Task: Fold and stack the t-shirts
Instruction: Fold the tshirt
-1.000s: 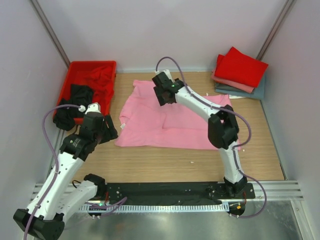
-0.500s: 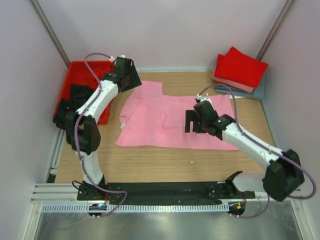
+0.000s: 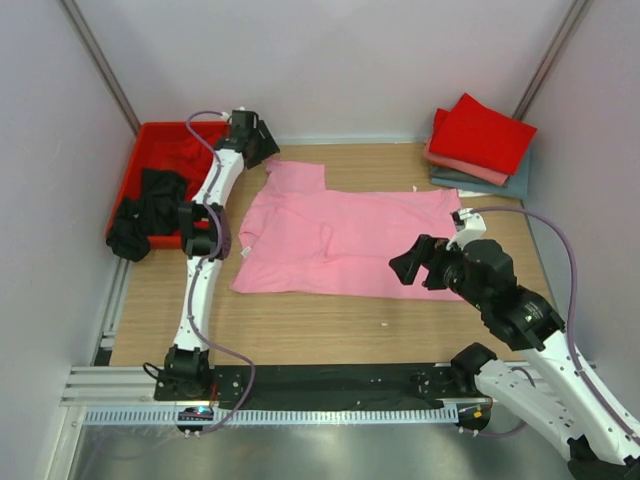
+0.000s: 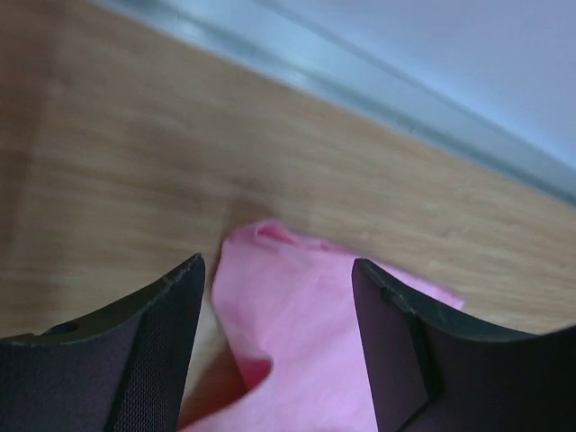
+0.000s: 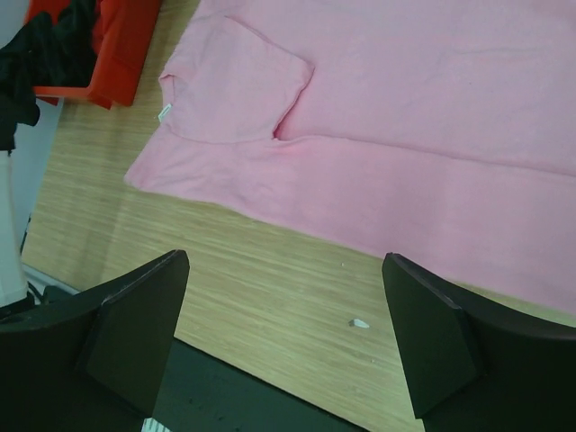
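Top external: wooden table [image 3: 330, 325], pale walls [image 3: 330, 70], pink t-shirt [image 3: 360, 235] flat; left pincer [image 4: 277, 268], right pincer [image 5: 283, 259] agape, apparently empty.

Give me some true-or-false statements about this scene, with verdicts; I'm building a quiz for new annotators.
1. The pink t-shirt lies spread out on the table. True.
2. The right gripper is shut on cloth. False: it is open and holds nothing.
3. A red shirt tops the folded stack. True.
4. The left gripper is shut. False: it is open, at the pink t-shirt's far sleeve.
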